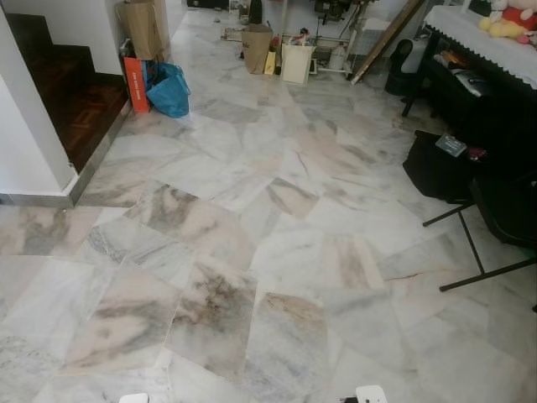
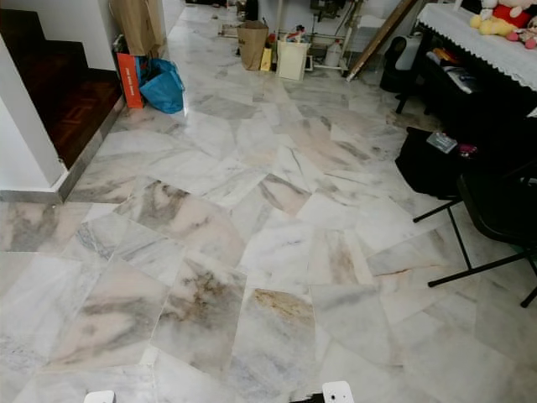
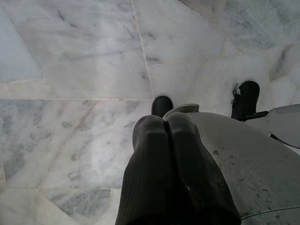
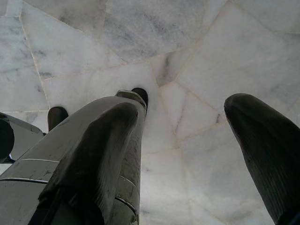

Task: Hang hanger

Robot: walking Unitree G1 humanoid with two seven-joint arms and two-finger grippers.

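The left gripper [image 3: 164,123] hung pointing down at the marble floor [image 3: 84,61]. Its two long black fingers [image 3: 150,145] were pressed together along their length, ribbed pads meeting tip to tip, beside the robot's silver leg shell. The right gripper [image 4: 183,108] also pointed down at the pale, grey-veined tiles. Its fingers [image 4: 262,140] stood well apart, one close against the silver leg and the other out to the side, with bare floor showing in the gap between them.
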